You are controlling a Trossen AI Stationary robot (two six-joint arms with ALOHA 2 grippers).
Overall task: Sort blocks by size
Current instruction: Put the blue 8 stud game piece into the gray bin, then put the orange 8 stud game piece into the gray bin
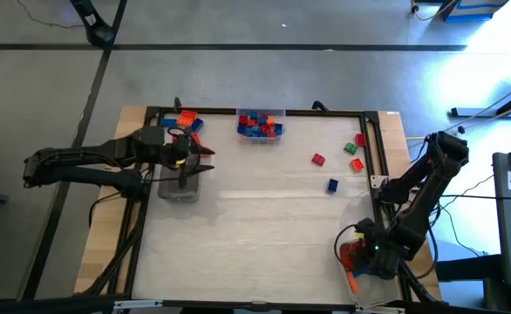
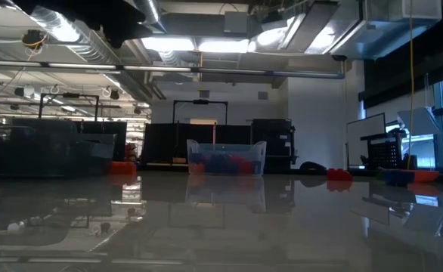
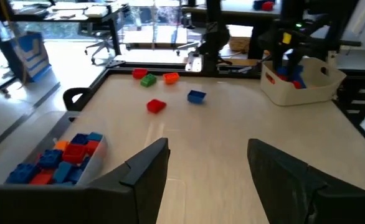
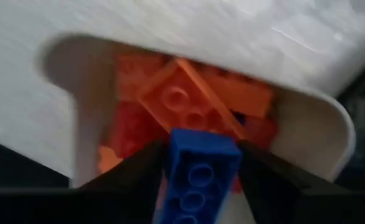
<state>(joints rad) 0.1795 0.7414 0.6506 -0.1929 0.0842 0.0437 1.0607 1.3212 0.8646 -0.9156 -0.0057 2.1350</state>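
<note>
The right tool [image 1: 357, 255] hangs over a cream-white bin [image 1: 357, 277] at the desk's [image 1: 264, 227] near right corner, close to the black edge rail. In the right wrist view its fingers [image 4: 136, 171] sit against both sides of a blue block [image 4: 198, 177] above the orange and red blocks [image 4: 189, 102] piled in that bin, the grip partly spread. The left tool [image 1: 205, 160] waits at the far left, fingers [image 3: 148, 171] spread apart and empty, over a clear tray [image 1: 179, 187]. Another tray of blue and red blocks [image 1: 260, 125] sits at the far edge. Loose blocks [image 1: 338, 161] lie toward the far right. The desk's middle and near left lie open.
</note>
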